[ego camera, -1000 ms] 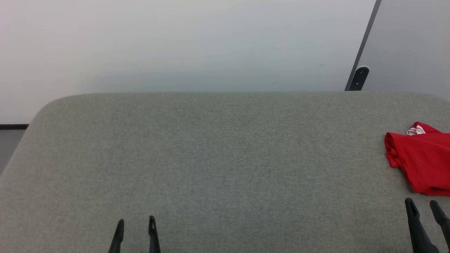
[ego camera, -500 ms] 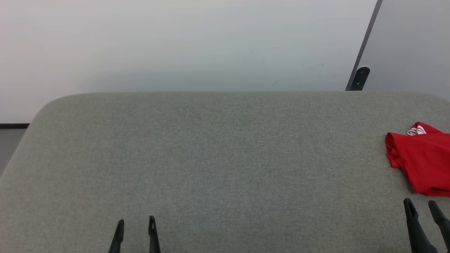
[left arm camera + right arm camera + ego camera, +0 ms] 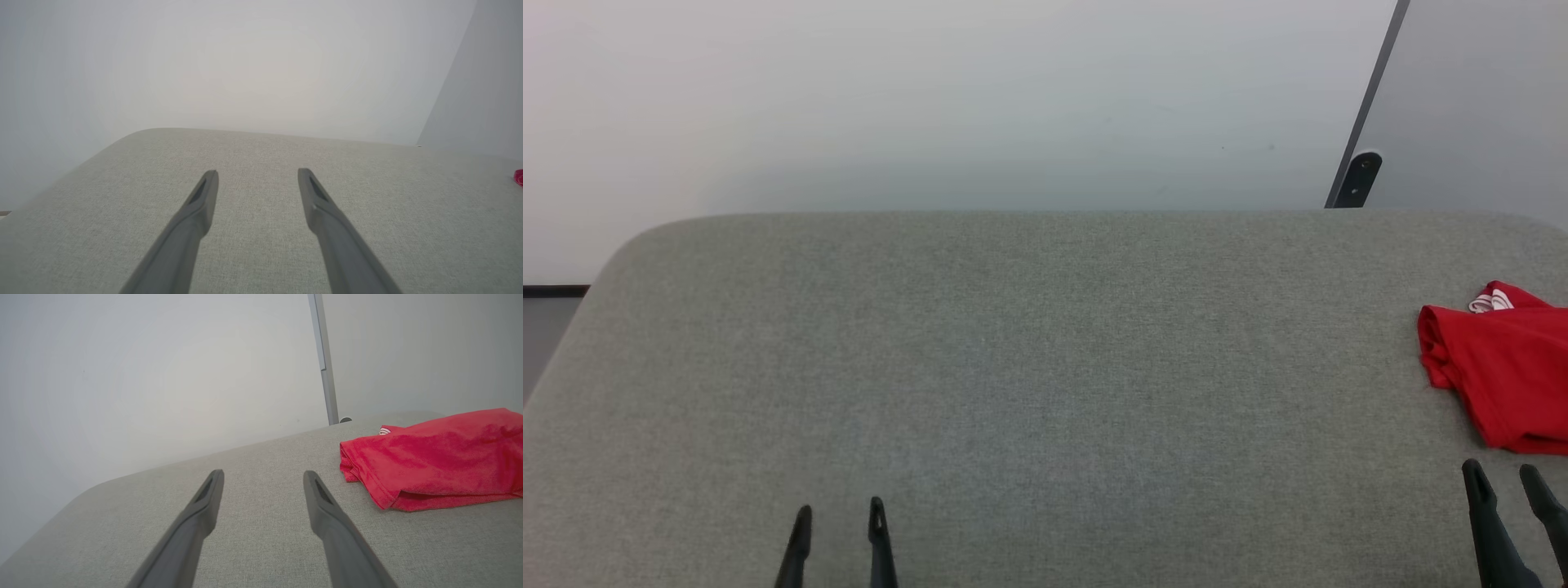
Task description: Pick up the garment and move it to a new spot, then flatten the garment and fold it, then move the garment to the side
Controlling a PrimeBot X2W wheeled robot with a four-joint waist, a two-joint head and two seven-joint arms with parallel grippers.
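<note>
From where I stand, the red garment [image 3: 1499, 371] lies at the far right of the grey fabric-covered surface [image 3: 1045, 343], gathered into a compact bundle. It has a doubled edge along its near side and a bit of red-and-white striped trim [image 3: 1490, 303] peeking out at the back. It runs off the right side of the head view, so its full outline can't be judged.

The right gripper [image 3: 1499, 468] hovers just short of it, fingers spread and empty. The left gripper [image 3: 840, 508] is well apart, over bare cloth near the middle-left, also spread with nothing between its fingers. From the left wrist camera only a red sliver [image 3: 519, 178] shows at the edge.

The garment sits ahead of the right gripper and a little to its right. Its long side seems to run crosswise to those fingers (in the right wrist view it stretches away from beside the right-hand finger [image 3: 327, 506] toward the frame's edge). The right arm is plainly the nearer one.

A bundle off to one side fits a shirt waiting to be picked up. It fits a shirt folded and set aside just as well, and I wouldn't bet on either.
</note>
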